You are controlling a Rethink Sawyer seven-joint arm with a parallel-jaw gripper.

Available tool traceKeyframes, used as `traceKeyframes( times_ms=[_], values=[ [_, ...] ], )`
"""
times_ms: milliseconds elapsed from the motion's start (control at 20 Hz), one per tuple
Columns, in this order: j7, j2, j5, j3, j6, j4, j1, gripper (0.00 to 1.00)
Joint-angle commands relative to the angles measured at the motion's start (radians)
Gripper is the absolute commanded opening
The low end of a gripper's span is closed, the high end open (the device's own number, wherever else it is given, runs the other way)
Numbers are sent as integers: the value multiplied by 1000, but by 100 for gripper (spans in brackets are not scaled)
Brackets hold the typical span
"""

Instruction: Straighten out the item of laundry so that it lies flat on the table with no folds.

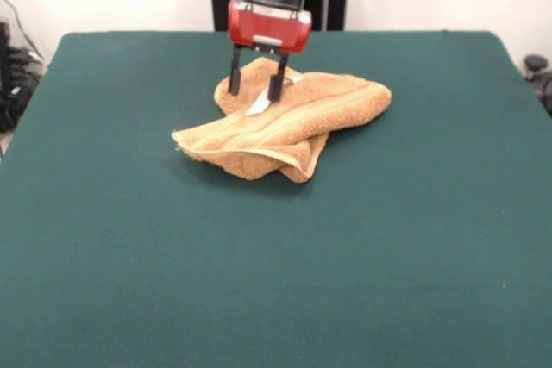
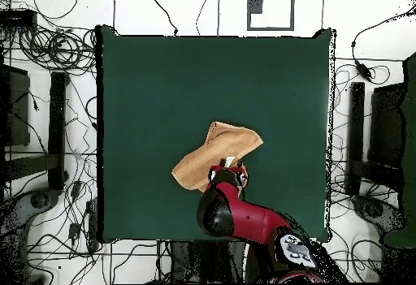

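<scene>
End effector (image 1: 255,85) spread apart, tips on folded towel (image 1: 285,122) toward far edge of green surface (image 1: 129,256); cables around.

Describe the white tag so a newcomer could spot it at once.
On the green table, find the crumpled orange-tan towel near the robot's side. The gripper hangs over its far part with jaws apart; the tag, the only white bit, lies just below them.

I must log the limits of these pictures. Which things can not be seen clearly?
- Towel, overhead view: its edge toward the robot is hidden under the gripper and arm.
- Front view: the layers under the folded towel are hidden by its top layer.
- White tag: too small to read.
</scene>
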State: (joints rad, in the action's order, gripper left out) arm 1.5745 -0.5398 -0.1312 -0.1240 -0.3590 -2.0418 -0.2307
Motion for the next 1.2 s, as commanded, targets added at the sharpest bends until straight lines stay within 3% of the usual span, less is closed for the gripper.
traceKeyframes(
  times_ms=[50,450,1200],
  values=[
    [225,-38,35,128,114,-38,12,100],
    [235,-28,59,140,137,-43,24,100],
    [295,119,82,172,-12,10,10,100]
  ],
)
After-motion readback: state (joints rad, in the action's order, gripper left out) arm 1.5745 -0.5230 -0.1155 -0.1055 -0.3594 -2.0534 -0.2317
